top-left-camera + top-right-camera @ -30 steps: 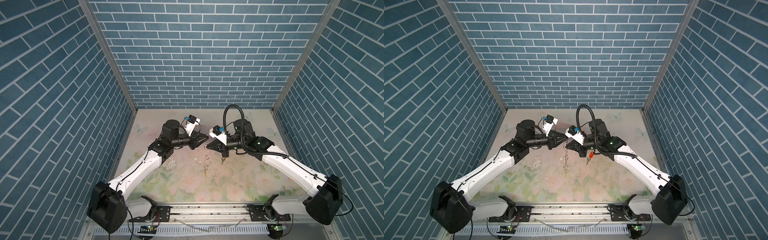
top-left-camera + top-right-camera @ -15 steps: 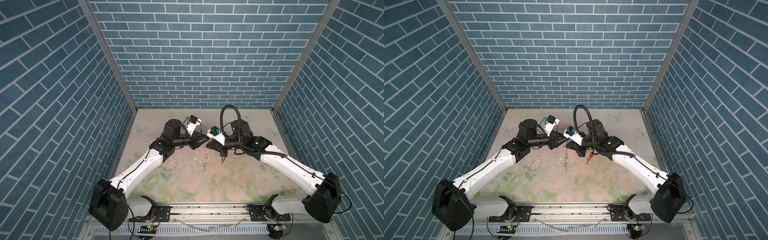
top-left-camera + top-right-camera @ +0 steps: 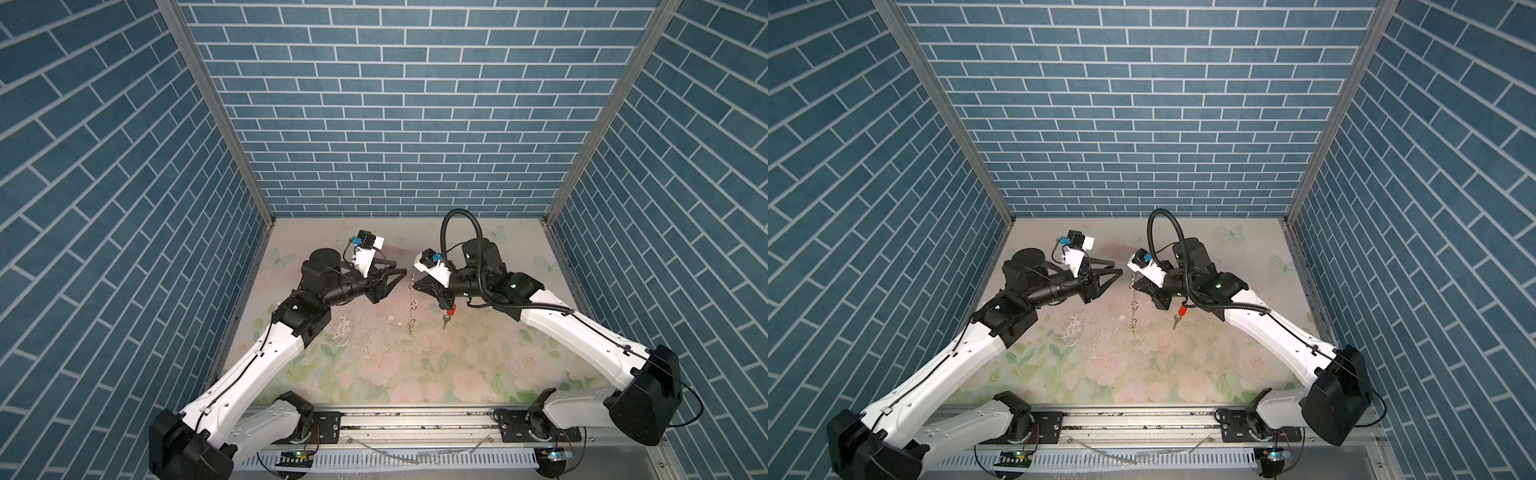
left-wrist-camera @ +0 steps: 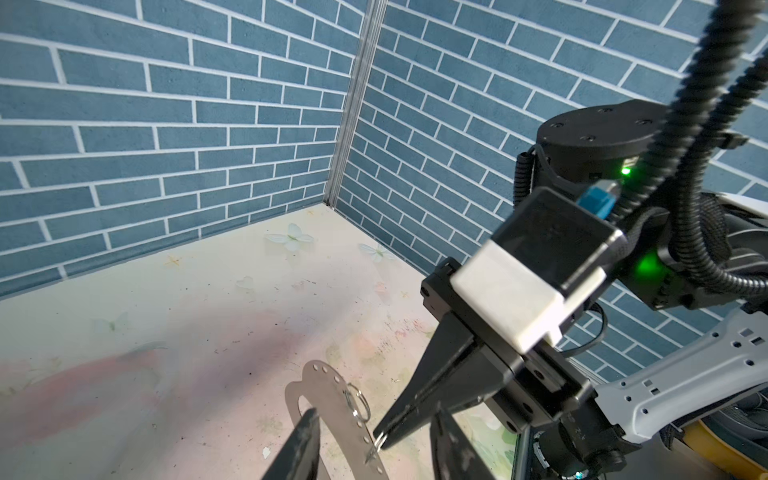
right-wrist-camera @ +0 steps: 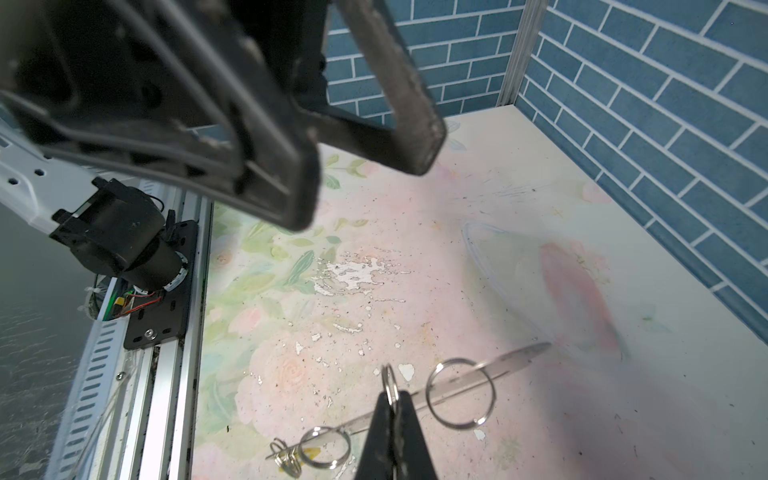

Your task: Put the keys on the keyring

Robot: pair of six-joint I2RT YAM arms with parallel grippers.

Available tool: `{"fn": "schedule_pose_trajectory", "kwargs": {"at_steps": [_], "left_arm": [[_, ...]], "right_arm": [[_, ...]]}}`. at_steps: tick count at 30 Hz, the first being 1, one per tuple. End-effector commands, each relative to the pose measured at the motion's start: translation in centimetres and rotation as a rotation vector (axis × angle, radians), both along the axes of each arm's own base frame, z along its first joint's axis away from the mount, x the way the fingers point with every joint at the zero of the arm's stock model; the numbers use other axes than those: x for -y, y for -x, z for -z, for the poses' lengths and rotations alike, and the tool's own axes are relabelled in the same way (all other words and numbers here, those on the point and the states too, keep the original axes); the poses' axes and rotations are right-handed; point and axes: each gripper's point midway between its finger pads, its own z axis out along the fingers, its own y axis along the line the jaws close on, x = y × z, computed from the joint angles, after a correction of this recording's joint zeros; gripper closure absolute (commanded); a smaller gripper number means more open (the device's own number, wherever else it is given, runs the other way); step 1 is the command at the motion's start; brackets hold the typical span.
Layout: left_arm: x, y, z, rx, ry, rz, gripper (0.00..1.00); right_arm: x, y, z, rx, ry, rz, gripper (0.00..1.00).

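Right wrist: keyring (image 5: 512, 357) between right fingers (image 5: 380, 434)

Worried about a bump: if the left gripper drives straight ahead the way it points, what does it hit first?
Likely the keyring, a holed metal strip hanging just ahead of the left gripper, pinched by the right gripper; depth is uncertain.

Blue brick-pattern walls (image 3: 395, 104) enclose the cell on three sides, joined by bare metal corner posts (image 3: 216, 108). The pale surface (image 3: 374, 365) carries a faded print of roses (image 5: 286, 370) and butterflies (image 4: 291, 239), flaked white in patches (image 5: 353, 276); a metal rail (image 3: 415, 419) runs along its near edge.
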Motion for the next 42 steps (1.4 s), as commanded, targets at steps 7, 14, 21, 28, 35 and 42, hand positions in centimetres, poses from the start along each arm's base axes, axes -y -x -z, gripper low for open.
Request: {"fn": "schedule_pose_trajectory", "kwargs": {"at_steps": [7,14,21,28,35,42], "left_arm": [[0.2,1.9,3.6,-0.089,-0.012,0.042,0.57],[0.9,3.4,6.0,-0.129,-0.055,0.051,0.56],[3.0,4.9,7.7,-0.111,-0.041,0.053,0.57],[4.2,3.6,9.4,-0.099,0.034,-0.092,0.58],[4.9,2.0,9.1,-0.096,0.134,-0.152,0.54],[4.8,0.3,8.7,-0.075,0.185,-0.229,0.53]], "right_arm": [[-0.4,-2.2,-2.7,0.073,-0.04,0.091,1.0],[-0.2,-3.3,-3.3,0.082,-0.052,0.155,1.0],[0.0,-5.4,-4.3,0.072,-0.082,0.275,1.0],[0.4,-6.6,-5.4,0.064,-0.125,0.363,1.0],[0.6,-6.9,-6.0,0.044,-0.157,0.402,1.0],[0.9,-6.6,-6.1,0.035,-0.176,0.406,1.0]]}}
